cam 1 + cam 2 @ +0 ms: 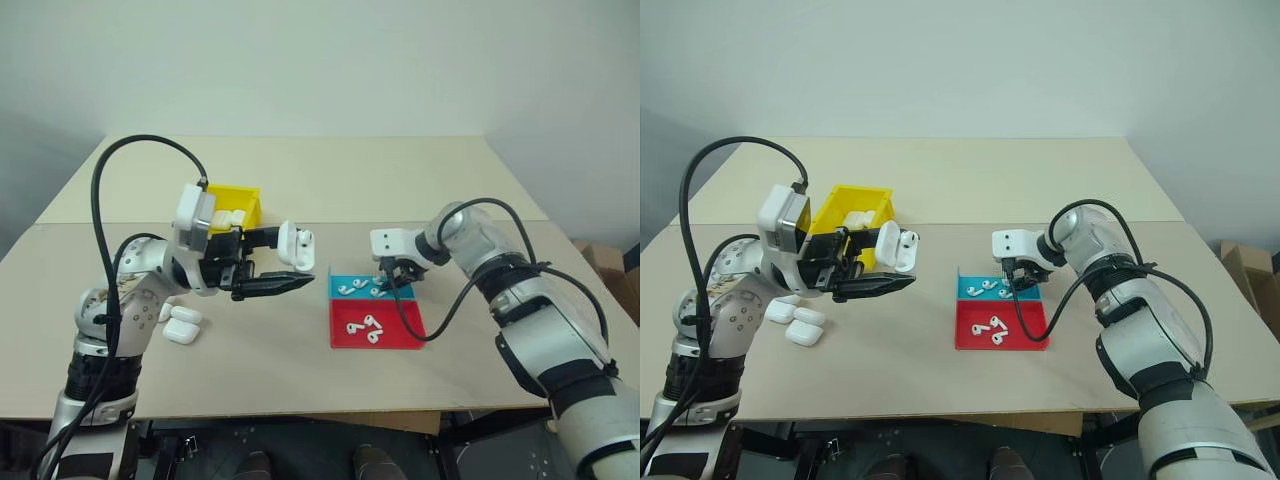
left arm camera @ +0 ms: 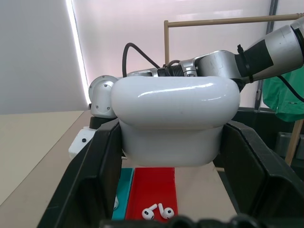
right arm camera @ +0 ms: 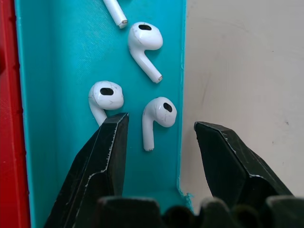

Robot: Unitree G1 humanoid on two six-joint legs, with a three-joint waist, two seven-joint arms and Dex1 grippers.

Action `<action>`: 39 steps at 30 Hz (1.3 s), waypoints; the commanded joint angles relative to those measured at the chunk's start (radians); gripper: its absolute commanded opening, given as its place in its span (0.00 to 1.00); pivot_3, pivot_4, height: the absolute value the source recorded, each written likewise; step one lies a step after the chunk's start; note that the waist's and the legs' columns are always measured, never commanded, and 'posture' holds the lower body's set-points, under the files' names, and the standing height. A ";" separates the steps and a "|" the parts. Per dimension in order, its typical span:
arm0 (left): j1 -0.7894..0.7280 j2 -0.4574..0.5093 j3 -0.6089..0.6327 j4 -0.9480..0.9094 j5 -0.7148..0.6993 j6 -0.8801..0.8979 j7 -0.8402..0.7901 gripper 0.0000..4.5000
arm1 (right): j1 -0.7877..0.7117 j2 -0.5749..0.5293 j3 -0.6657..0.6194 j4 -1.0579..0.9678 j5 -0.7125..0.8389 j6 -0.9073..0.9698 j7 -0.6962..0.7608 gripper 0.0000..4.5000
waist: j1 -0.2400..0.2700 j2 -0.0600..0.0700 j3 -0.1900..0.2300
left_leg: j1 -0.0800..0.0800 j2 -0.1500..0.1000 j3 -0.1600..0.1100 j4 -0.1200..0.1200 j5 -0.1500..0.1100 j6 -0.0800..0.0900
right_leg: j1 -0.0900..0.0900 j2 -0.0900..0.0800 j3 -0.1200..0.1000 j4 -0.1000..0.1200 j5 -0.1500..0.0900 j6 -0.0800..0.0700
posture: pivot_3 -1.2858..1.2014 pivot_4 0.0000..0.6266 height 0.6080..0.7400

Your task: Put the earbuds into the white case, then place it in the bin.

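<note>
My left gripper (image 1: 296, 260) is shut on the white case (image 1: 297, 243) and holds it in the air left of the trays, its lid hinged up. In the left wrist view the case (image 2: 173, 121) sits between the two black fingers. My right gripper (image 1: 392, 280) is open and points down into the blue tray (image 1: 345, 283). Its fingertips straddle one earbud (image 3: 157, 118) beside the tray's wall, apart from it. More earbuds (image 3: 145, 40) lie in the blue tray and others (image 1: 365, 328) in the red tray (image 1: 400, 330). The yellow bin (image 1: 243, 197) stands behind my left hand.
Several spare white cases (image 1: 182, 325) lie on the table under my left arm, and more white cases (image 1: 228, 218) sit inside the bin. The tan table (image 1: 330, 180) stretches away behind the trays.
</note>
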 commanded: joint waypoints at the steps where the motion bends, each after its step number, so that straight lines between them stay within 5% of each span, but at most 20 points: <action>1: -0.003 0.014 0.025 -0.034 -0.026 0.002 0.006 0.62 | -0.019 0.004 -0.035 0.007 -0.012 -0.016 -0.004 0.60 | 0.000 0.000 0.000 | 0.000 0.000 0.000 0.000 0.000 0.000 | 0.000 0.000 0.000 0.000 0.000 0.000 | 0.52 0.24 1.00; 6: 0.002 0.016 0.028 -0.040 -0.026 0.006 0.007 0.62 | -0.010 0.007 -0.048 0.007 -0.026 -0.014 0.004 0.60 | 0.000 0.000 0.000 | 0.000 0.000 0.000 0.000 0.000 0.000 | 0.000 0.000 0.000 0.000 0.000 0.000 | 0.52 0.24 1.00; 14: -0.005 0.016 0.025 -0.027 -0.020 0.000 0.004 0.62 | -0.003 0.016 -0.059 0.009 -0.030 -0.024 0.009 0.14 | 0.001 0.000 0.000 | 0.000 0.000 0.000 0.000 0.000 0.000 | 0.000 0.000 0.000 0.000 0.000 0.000 | 0.52 0.24 1.00; 25: -0.002 0.018 0.029 -0.023 -0.022 0.001 0.000 0.62 | -0.004 -0.019 -0.153 -0.045 0.034 0.061 0.025 0.14 | 0.001 0.000 0.000 | 0.000 0.000 0.000 0.000 0.000 0.000 | 0.000 0.000 0.000 0.000 0.000 0.000 | 0.52 0.24 1.00; 33: -0.056 -0.011 0.008 0.050 -0.009 -0.009 -0.020 0.62 | 0.273 -0.119 -0.637 -0.773 0.559 0.713 0.045 0.14 | 0.028 0.002 0.001 | -0.001 0.000 -0.002 0.000 0.000 0.000 | 0.002 0.000 -0.003 -0.001 0.000 0.000 | 0.52 0.24 1.00; 39: -0.127 -0.046 -0.032 0.141 0.021 -0.028 -0.054 0.62 | 0.498 0.113 -0.928 -1.334 1.010 1.052 -0.311 0.14 | 0.024 0.002 0.001 | -0.001 0.000 -0.004 0.001 0.000 0.000 | 0.002 0.000 -0.003 0.001 0.000 0.000 | 0.52 0.24 1.00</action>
